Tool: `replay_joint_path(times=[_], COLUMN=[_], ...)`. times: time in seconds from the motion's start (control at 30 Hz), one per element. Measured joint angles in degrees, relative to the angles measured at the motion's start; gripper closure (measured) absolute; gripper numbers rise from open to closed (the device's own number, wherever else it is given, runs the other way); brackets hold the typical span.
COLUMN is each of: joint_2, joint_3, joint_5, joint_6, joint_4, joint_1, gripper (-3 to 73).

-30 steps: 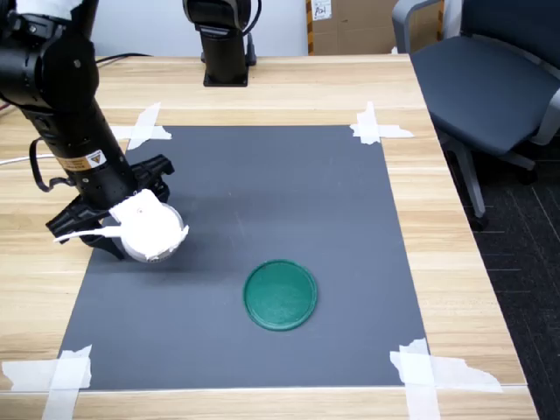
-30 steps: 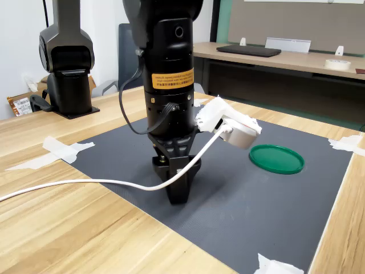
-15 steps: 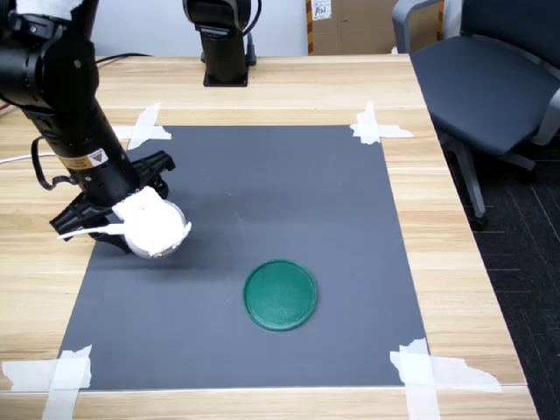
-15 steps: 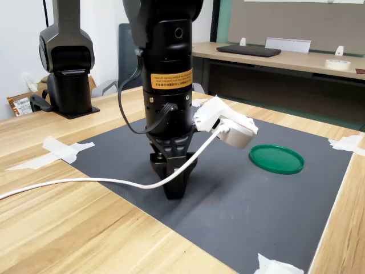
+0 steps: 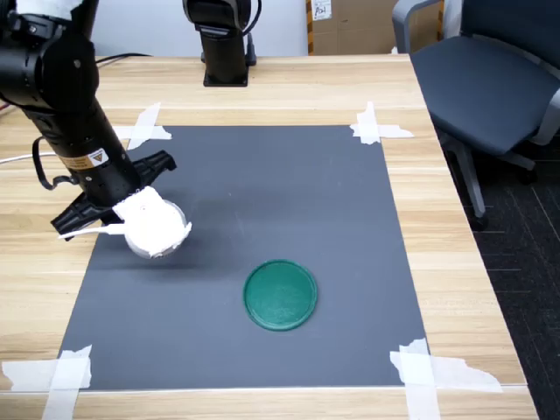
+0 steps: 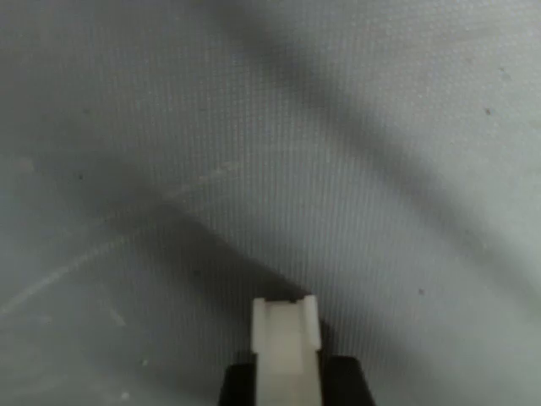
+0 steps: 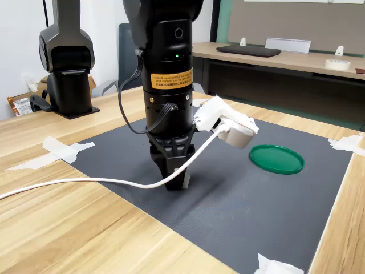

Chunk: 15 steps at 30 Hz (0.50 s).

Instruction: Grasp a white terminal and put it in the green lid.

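Wrist view: terminal (image 6: 286,351) pinched between my two dark fingers (image 6: 347,382), tip poking out past them, so I read gripper (image 7: 177,181) as clamped on it, just above mat (image 5: 262,175). Lid (image 5: 280,294) empty, well apart toward first exterior view's right, nearer edge; carry comes next, I judge. Orange arm label (image 7: 171,78): print unreadable.

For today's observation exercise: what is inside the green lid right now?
Nothing shows inside the green lid; its floor looks bare in both exterior views. The white terminal sits between the end effector fingers in the wrist view, over the dark mat.
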Motion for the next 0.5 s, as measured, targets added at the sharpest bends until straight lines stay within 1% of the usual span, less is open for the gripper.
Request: replay_joint_path(times=[0.1, 0.2, 0.27, 0.37, 0.5], joint_2=[-2.25, -5.42, -7.13, -8.90, -9.74], joint_3=[0.00, 0.00, 0.00, 0.00, -0.34], joint_5=[0.00, 0.49, 1.05, 3.06, 4.58], joint_6=[0.60, 0.61, 0.80, 2.82, 9.29], joint_4=[0.58, 2.05, 2.06, 0.72, -1.70], joint_1=[0.00, 0.23, 1.42, 5.36, 11.52], gripper=[62.0, 62.0, 62.0, 62.0, 62.0])
